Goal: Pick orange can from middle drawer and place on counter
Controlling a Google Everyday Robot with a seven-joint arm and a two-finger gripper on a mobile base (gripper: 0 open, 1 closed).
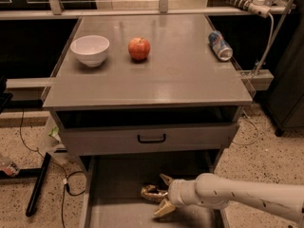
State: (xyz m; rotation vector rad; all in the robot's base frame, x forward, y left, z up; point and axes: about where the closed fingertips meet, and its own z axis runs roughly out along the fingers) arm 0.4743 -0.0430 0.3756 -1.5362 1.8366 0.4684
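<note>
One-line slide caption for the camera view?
Open end effector in the middle drawer at the orange can; counter above holds bowl, apple, blue-and-white can.

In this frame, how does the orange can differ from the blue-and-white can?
The orange can lies in the open middle drawer; the blue-and-white can lies on the counter, near its right edge. The orange can is golden-brown and crumpled; the blue-and-white can looks smooth. The gripper is open, with its fingers on either side of the orange can; the blue-and-white can sits untouched. Both appear to lie on their sides.
</note>
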